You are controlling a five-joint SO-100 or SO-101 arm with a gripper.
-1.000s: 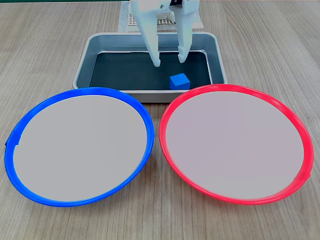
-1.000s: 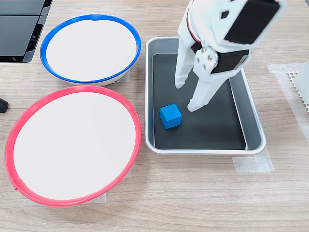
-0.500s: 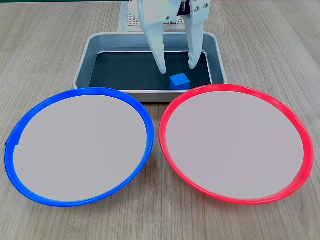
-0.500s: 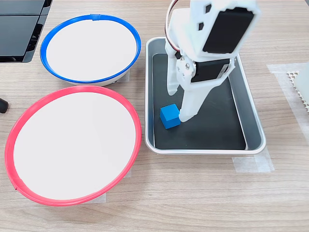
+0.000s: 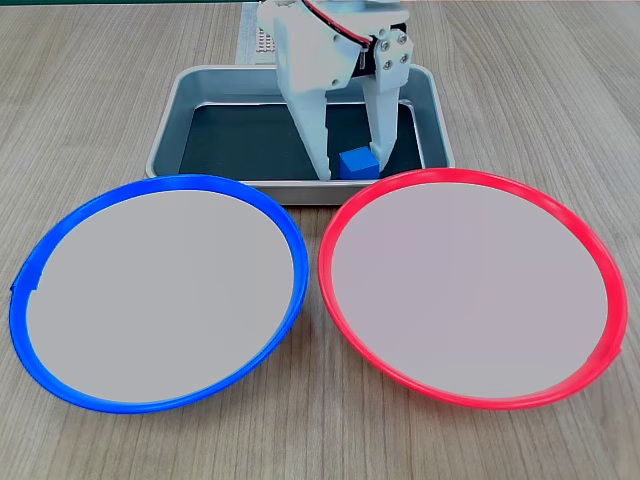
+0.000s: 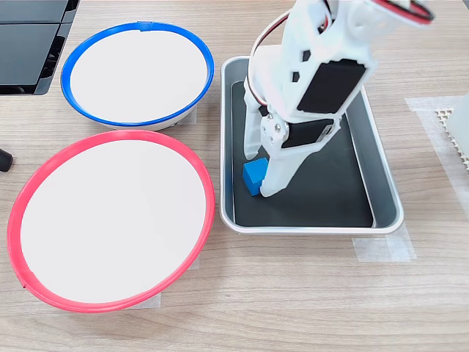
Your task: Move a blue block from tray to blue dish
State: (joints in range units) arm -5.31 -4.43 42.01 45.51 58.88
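- The white gripper (image 5: 355, 172) stands low in the tray (image 5: 166, 115), jaws parted and straddling the blue block (image 5: 357, 163) without gripping it; the block sits on the tray's dark floor, at about 5 o'clock in the first exterior view.
- Risk: closing off-centre could nudge the cube against the tray wall or twist it free.
- Count: one block, one tray, one blue dish (image 5: 40, 258), one red-rimmed plate (image 5: 600, 260).

wooden table (image 5: 520, 90), tray (image 5: 165, 120), blue dish (image 5: 60, 230), red dish (image 5: 600, 270)
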